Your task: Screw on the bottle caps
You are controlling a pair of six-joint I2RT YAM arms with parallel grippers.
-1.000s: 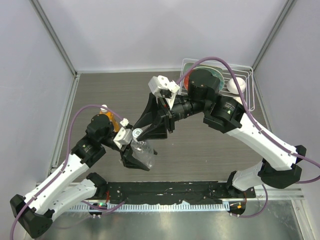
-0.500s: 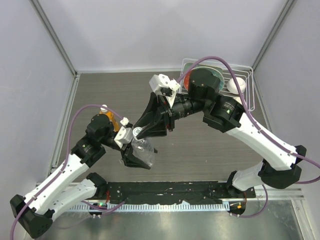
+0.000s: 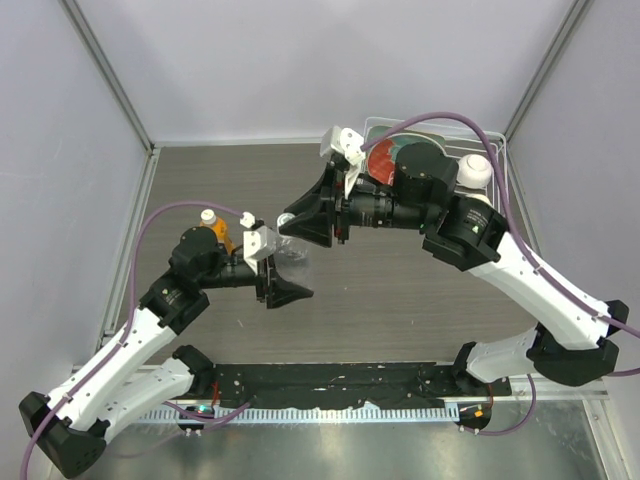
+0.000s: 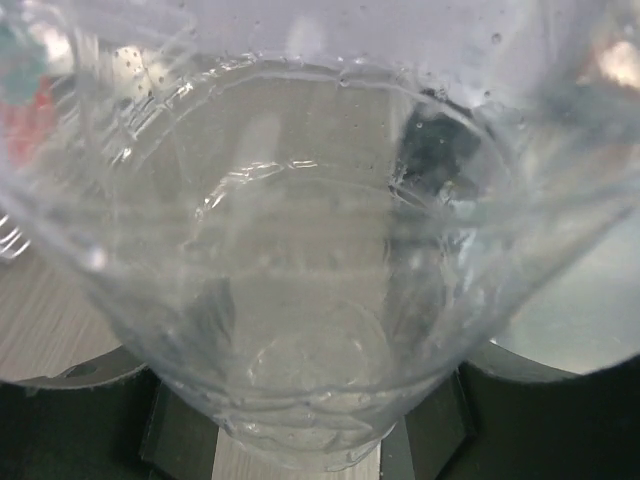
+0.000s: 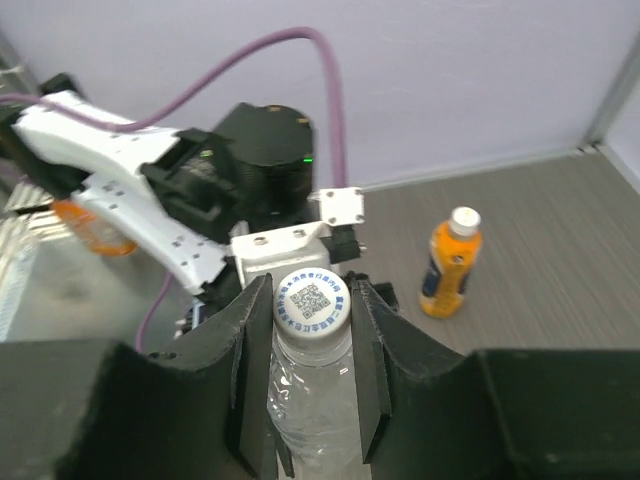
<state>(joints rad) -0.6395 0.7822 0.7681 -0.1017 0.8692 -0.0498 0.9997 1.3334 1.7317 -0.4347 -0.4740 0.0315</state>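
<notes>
The clear bottle [image 3: 291, 254] is off the table, held between both arms. My left gripper [image 3: 284, 284] is shut on its lower body; in the left wrist view the clear bottle [image 4: 300, 250] fills the frame and the left gripper [image 4: 310, 445] shows only as dark fingers [image 4: 90, 425] at the bottom. My right gripper [image 5: 311, 305] is shut on the white cap [image 5: 311, 297], which sits on the bottle's neck, and the clear bottle [image 5: 312, 410] runs down between the fingers. The right gripper [image 3: 298, 222] meets the bottle top from the right. The orange bottle [image 3: 216, 234] stands upright at the left with its cap [image 5: 464, 220] on.
A wire rack [image 3: 500, 190] at the back right holds a red-and-teal plate [image 3: 385, 165] and a white bowl [image 3: 475, 170]. The right forearm crosses in front of the rack. Walls close the table on the left, back and right.
Both grippers have moved toward the back with the clear bottle. The left gripper swung round to point right. The right jaws closed in on the white cap.
</notes>
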